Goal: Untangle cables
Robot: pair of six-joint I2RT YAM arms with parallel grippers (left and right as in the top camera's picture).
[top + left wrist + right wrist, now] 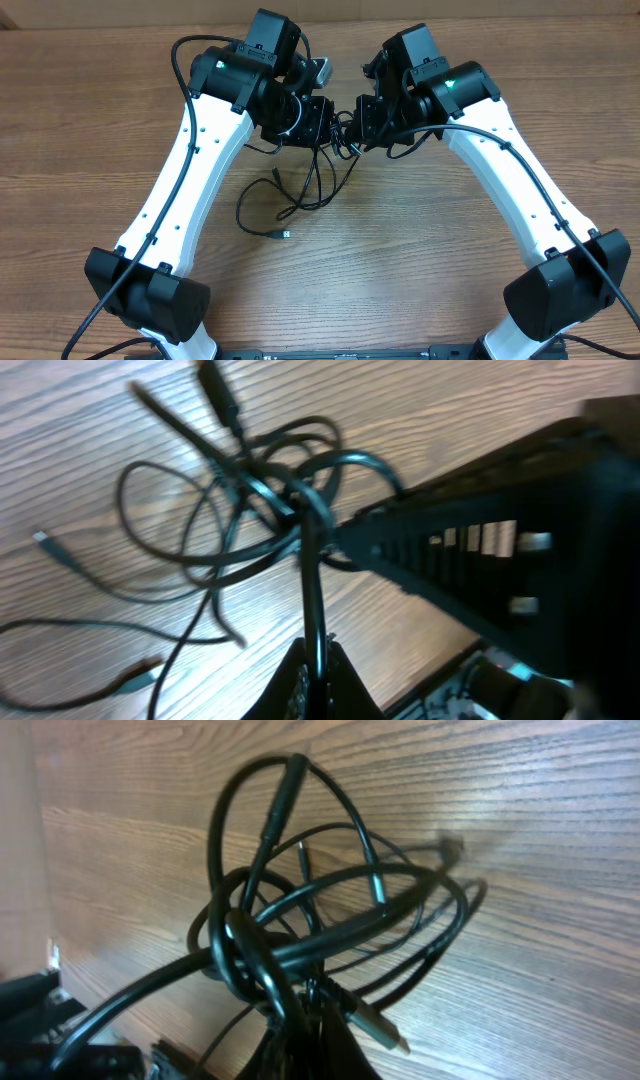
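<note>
Toward the far edge of the desk [90, 120], midway between its side edges, the left arm [185, 170] and the right arm [510, 180] converge on the cables [338, 138].

**Grippers.** The left gripper [315, 665] is closed on one strand, which rises straight from between its fingers. The right gripper [300, 1020] is likewise clamped shut on the bundle, close under the knot [245, 945]. In the overhead view the two grippers stand near each other, with the knot hanging between them clear of the desk.

**Cables.** From the knot, loose strands [243, 210] trail toward the near edge and lie on the desk. One ends in a silvery plug [285, 234].

**Step in hand (judgement).** Both grips appear set for drawing the tangle apart.
- One gripper would best serve as an anchor while the other pulls slowly and sideways.
- The pull should be light, because a hard one would likely cinch the loops seen in the right wrist view rather than free them.
- Raising the knot a little should let the free tails hang and slip out through the loops.
- The plugs may catch in a loop, so the pull should be eased at any snag.
- The right grip seems to take several strands at once, so regripping on a single strand may be needed.

**Writing.** No brand, label or lettering is legible in any view. Only a green lamp [219, 65] shows on each arm.
</note>
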